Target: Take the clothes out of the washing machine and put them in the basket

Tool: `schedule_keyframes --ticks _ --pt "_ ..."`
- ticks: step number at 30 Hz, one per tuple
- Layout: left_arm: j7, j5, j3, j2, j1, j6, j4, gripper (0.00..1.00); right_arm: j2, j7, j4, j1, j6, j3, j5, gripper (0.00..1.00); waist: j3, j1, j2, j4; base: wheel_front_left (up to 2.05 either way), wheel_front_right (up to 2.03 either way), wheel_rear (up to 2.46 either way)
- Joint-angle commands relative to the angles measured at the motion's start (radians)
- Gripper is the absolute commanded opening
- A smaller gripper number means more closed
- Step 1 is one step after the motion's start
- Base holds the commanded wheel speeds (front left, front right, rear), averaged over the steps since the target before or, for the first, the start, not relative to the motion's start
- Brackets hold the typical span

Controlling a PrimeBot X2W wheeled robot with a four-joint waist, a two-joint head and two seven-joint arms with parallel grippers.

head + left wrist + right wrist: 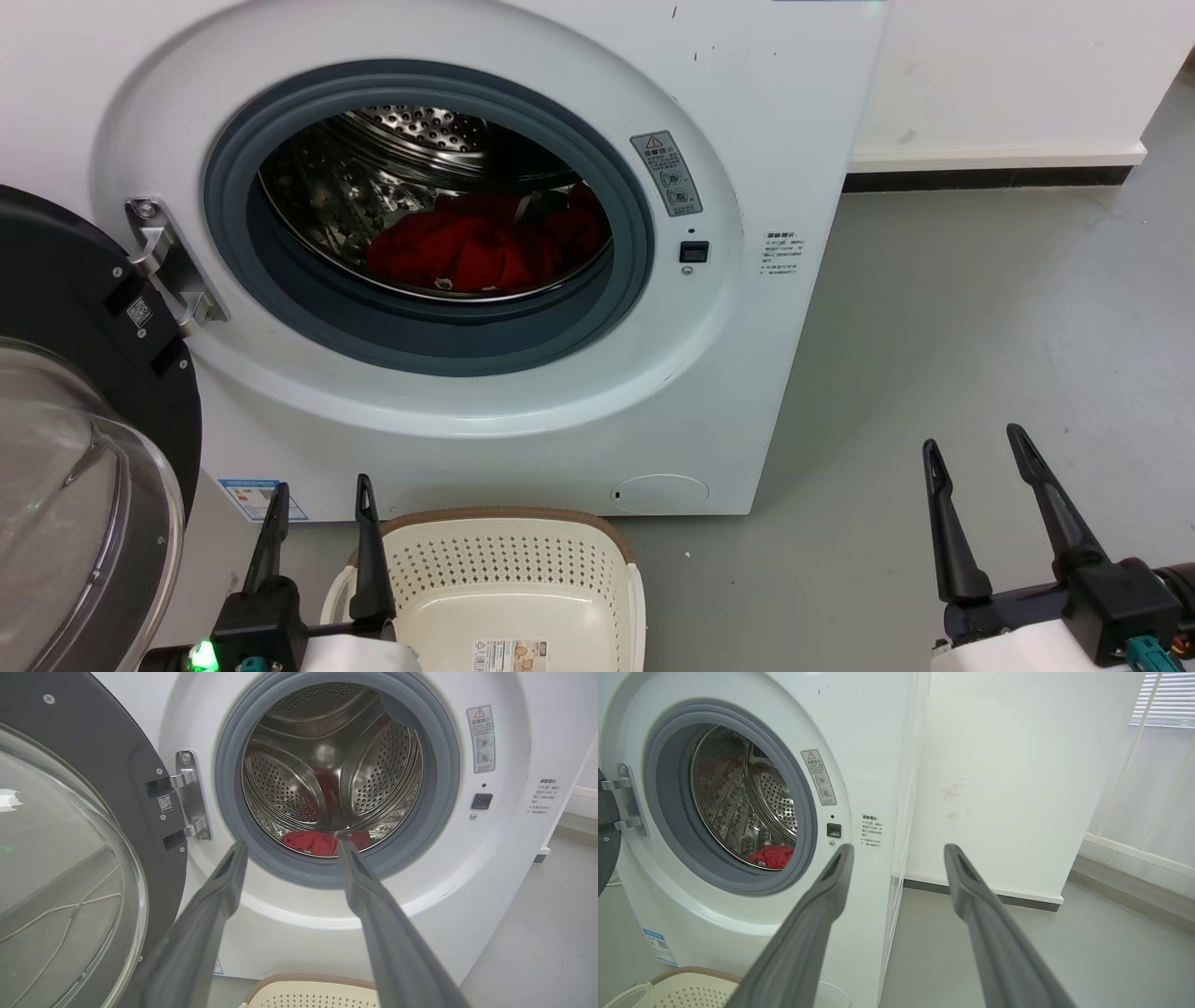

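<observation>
The clothes (485, 247) lie inside the washing machine (523, 411) straight ahead of my open left hand (322, 485); my open right hand (973, 440) is farther off

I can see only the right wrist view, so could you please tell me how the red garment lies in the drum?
Observer: In the head view the red garment lies bunched across the bottom of the drum, toward its front.
Operator: Thank you. Is the basket ready for it?
Observer: The cream basket stands on the floor right before the washing machine, below the porthole. It holds no clothes, just a label on its floor.
Operator: And the left end effector?
Observer: The left end effector is open, outside the porthole and pointing toward it.
</observation>
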Motion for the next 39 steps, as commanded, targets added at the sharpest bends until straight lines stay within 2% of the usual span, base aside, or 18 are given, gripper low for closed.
schedule_keyframes --ticks 1,30,34,39 --pt "-0.008 0.004 -0.001 0.003 0.012 0.004 -0.004 1.0 -0.001 -0.002 -0.001 0.008 -0.001 -0.001 -0.001 1.0 0.001 0.0 -0.0001 0.0 0.0 0.0 0.0" --pt "-0.006 -0.006 0.006 0.003 -0.004 0.002 0.015 1.0 -0.001 -0.002 0.018 -0.003 -0.001 -0.003 0.052 1.0 0.006 0.0 -0.0001 -0.004 0.0 0.0 0.0" --pt "-0.006 0.0 0.017 0.003 -0.045 -0.013 0.021 1.0 -0.001 -0.002 0.014 -0.016 -0.001 0.005 0.05 1.0 0.019 0.0 -0.0001 -0.017 0.0 0.0 0.0" --pt "-0.005 -0.025 0.052 0.003 -0.141 -0.066 0.069 1.0 -0.001 -0.002 0.004 -0.048 -0.001 0.016 0.051 1.0 0.066 0.0 -0.0001 -0.043 0.0 0.0 0.0"
